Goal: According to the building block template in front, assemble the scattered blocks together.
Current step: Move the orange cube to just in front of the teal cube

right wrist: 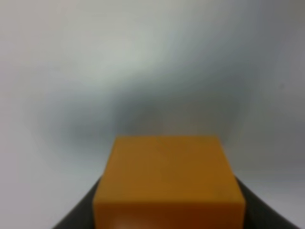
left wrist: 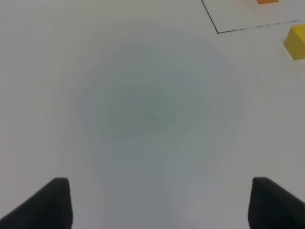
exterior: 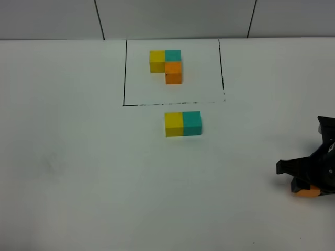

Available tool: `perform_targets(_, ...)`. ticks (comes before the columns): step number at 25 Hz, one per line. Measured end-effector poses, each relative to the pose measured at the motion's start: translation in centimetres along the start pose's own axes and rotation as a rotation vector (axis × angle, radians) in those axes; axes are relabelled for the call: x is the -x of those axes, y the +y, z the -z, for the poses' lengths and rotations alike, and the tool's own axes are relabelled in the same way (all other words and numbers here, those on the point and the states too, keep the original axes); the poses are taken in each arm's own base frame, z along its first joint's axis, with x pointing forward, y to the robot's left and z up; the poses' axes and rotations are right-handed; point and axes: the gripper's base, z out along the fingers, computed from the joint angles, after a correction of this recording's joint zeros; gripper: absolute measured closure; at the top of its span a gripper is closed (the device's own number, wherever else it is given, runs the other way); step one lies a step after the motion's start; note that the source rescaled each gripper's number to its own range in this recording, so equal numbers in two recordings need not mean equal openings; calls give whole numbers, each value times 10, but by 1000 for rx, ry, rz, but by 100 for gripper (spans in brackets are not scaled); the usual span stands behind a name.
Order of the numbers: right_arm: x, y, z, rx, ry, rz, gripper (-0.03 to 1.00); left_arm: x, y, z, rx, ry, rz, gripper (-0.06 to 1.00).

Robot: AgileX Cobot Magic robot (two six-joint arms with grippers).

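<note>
The building block template [exterior: 166, 65] is an L of yellow, teal and orange cubes inside a thin black rectangle at the back of the table. In front of it a loose yellow cube [exterior: 174, 124] and a loose teal cube [exterior: 192, 123] sit side by side, touching. The yellow cube's edge also shows in the left wrist view [left wrist: 296, 42]. My right gripper [exterior: 306, 185] is low at the right edge, shut on the orange cube [exterior: 308, 192], which fills the space between its fingers in the right wrist view [right wrist: 169, 183]. My left gripper [left wrist: 159, 205] is open and empty over bare table.
The white table [exterior: 78, 167] reaches to a grey panelled wall at the back. The black border's front line [left wrist: 257, 27] runs across the corner of the left wrist view. The left arm does not show in the exterior high view.
</note>
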Motion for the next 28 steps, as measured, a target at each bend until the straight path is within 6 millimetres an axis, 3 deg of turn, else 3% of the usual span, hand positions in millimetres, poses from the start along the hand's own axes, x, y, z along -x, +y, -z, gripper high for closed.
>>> perform_targets(6, -10, 46, 15, -12, 24, 27, 96, 0, 0, 0, 0, 0, 0, 19)
perform_targets(12, 2, 116, 26, -92, 15, 107, 96, 0, 0, 0, 0, 0, 0, 19)
perform_targets(15, 15, 147, 21, -165, 22, 143, 96, 0, 0, 0, 0, 0, 0, 19)
perform_targets(20, 44, 198, 5, -146, -4, 187, 96, 0, 0, 0, 0, 0, 0, 19)
perform_targets(24, 58, 220, -10, -103, 11, 215, 96, 0, 0, 0, 0, 0, 0, 19)
perform_targets(28, 62, 228, -23, -89, 29, 232, 96, 0, 0, 0, 0, 0, 0, 19)
